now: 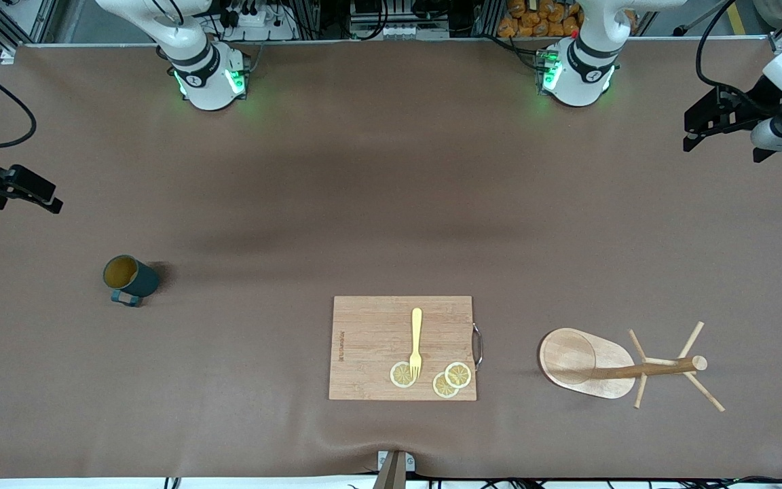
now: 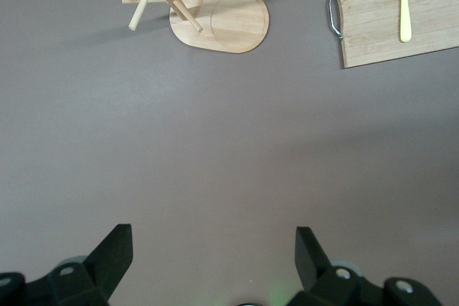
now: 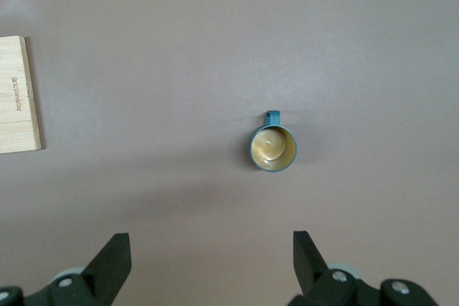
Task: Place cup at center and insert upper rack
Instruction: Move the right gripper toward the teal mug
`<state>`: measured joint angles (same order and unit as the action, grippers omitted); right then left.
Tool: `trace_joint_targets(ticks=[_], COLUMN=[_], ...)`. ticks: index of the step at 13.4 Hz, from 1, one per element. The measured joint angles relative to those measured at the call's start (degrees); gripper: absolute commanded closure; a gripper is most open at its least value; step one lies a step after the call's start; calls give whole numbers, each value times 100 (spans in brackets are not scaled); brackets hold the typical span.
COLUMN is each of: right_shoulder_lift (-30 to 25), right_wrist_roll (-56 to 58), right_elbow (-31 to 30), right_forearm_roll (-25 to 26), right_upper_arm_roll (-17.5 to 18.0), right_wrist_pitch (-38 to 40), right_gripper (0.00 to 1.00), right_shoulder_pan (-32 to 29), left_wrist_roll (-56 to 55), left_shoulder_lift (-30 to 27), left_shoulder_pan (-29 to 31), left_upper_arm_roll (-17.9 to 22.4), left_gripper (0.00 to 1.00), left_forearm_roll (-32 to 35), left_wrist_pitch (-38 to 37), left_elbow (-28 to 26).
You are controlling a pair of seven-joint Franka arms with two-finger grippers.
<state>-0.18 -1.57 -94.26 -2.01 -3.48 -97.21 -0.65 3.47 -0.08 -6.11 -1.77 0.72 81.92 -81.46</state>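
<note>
The cup [image 1: 131, 279], dark teal with a tan inside, stands upright toward the right arm's end of the table, its handle turned to the front camera. It also shows in the right wrist view [image 3: 273, 148]. The upper rack [image 1: 608, 370], a light wooden mug tree, rests with its base on the table toward the left arm's end. It also shows in the left wrist view [image 2: 219, 18]. My left gripper [image 1: 722, 139] [image 2: 213, 233] hangs open and empty over its end of the table. My right gripper [image 1: 11, 193] [image 3: 209, 238] hangs open and empty over its end.
A wooden cutting board [image 1: 370, 339] with a metal handle lies midway between the arms, near the table's front edge. A yellow fork [image 1: 416, 343] and lemon slices [image 1: 451, 379] lie on it. Brown mat covers the table.
</note>
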Motion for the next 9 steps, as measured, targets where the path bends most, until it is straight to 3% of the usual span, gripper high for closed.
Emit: trace_joint_targets(ticks=[9], right_shoulder_lift=[-1], right_wrist_roll=[-1], right_elbow=[-5], right_forearm_roll=[0], right_upper_arm_roll=[0], right_wrist_pitch=[17], right_gripper=[0], right_shoulder_pan=[0], left_wrist_roll=[-49], left_shoulder_lift=[0], left_shoulder_pan=[0], left_upper_arm_roll=[0], left_gripper=[0], left_forearm_roll=[0], left_wrist_pitch=[-1], left_elbow=[0])
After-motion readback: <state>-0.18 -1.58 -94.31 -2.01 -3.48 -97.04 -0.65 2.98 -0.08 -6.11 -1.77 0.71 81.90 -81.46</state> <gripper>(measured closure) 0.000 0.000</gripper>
